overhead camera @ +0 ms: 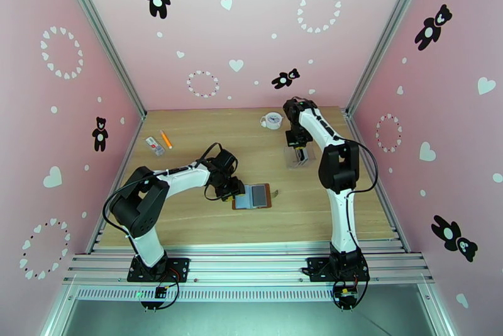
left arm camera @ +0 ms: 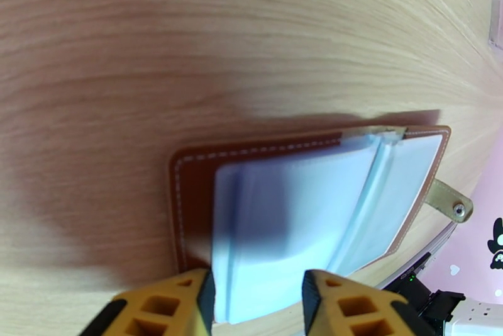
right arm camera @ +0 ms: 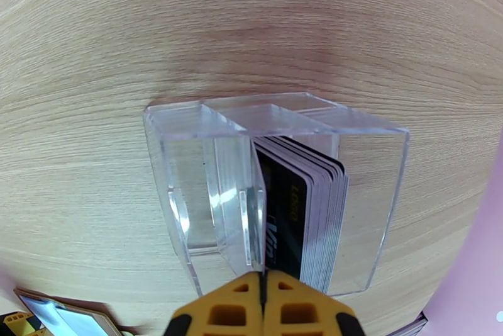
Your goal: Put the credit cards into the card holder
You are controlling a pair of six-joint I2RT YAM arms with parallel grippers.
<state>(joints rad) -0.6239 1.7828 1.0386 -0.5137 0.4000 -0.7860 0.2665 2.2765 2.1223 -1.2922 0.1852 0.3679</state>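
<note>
The card holder (overhead camera: 253, 196), a brown leather wallet, lies open near the table's middle, pale clear sleeves (left arm camera: 295, 218) facing up and its snap strap (left arm camera: 449, 202) off to one side. My left gripper (overhead camera: 234, 191) is at its left edge. In the left wrist view this gripper (left arm camera: 258, 306) is open, its fingers standing apart over the near edge of the sleeves. The credit cards (right arm camera: 314, 205) stand on edge as a stack in a clear acrylic box (right arm camera: 188, 161). My right gripper (right arm camera: 264, 296) is shut on the top edge of the front dark card (right arm camera: 286, 218).
The acrylic box (overhead camera: 290, 161) sits at the right rear of the table under my right gripper (overhead camera: 300, 153). A white cup-like item (overhead camera: 272, 120) stands behind it. An orange pen (overhead camera: 166, 139) and a small white object (overhead camera: 154, 146) lie at the left rear.
</note>
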